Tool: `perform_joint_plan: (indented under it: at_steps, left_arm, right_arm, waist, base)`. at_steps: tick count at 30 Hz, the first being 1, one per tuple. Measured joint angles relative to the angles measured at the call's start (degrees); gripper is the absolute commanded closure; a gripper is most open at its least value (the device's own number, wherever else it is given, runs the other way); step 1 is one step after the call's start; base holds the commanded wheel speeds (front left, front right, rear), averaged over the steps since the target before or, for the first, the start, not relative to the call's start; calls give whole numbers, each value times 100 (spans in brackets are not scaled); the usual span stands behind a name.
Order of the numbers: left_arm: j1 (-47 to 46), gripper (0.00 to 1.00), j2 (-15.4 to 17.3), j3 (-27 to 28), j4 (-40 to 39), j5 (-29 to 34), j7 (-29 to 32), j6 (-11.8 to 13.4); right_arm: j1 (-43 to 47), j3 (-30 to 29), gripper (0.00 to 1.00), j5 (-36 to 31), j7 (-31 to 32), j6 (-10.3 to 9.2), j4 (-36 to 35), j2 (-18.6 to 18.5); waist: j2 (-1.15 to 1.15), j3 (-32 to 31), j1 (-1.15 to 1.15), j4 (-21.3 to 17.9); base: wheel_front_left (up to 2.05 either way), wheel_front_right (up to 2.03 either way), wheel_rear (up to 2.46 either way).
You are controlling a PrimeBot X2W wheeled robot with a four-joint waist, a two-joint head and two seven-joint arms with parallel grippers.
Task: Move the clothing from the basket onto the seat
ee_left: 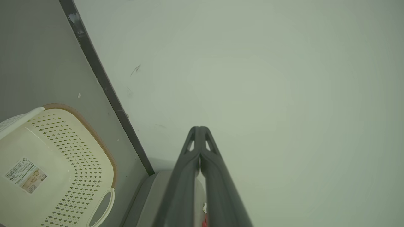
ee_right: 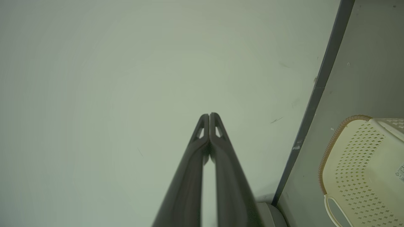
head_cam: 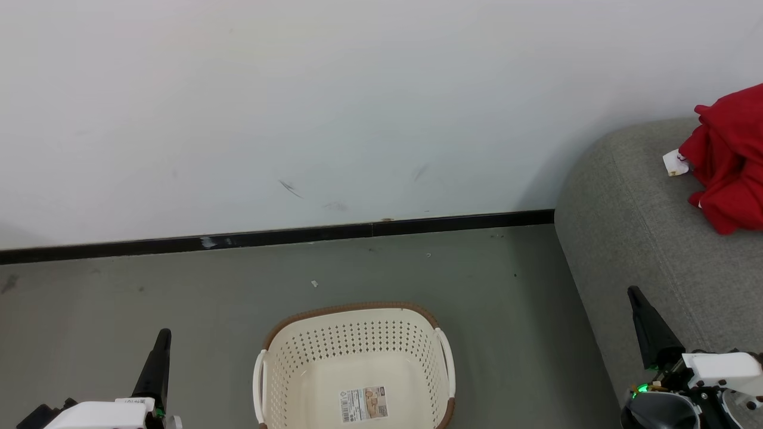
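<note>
Red clothing (head_cam: pixel 730 158) lies on the seat (head_cam: pixel 626 226), beyond the right gripper (head_cam: pixel 635 293).

Left gripper (ee_left: pixel 199 129) and right gripper (ee_right: pixel 209 115) low at either side, each pair of fingers (ee_left: pixel 186 176) pressed together.

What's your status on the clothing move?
Left claw shut, empty; right claw shut, empty. Basket empty, label showing. Clothing heaped on seat. Nothing seen in the way.

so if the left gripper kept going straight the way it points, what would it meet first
Most likely the white wall: beyond the left gripper, jaws shut, nothing else stands in line, though depth is unclear.
</note>
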Motion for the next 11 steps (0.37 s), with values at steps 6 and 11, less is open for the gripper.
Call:
perform_joint_plan:
  at_steps: [6,11]
  left_arm:
    - [0,100,0,0,-1,0,0,0]
    - [0,100,0,0,-1,0,0,0]
  right_arm:
    - [1,2,100,0,0,0,-1,0]
    - [1,3,100,0,0,0,-2,0]
  waist:
    - [0,0,0,0]
    - [0,0,0,0]
  base:
    - [0,0,0]
    - [0,0,0]
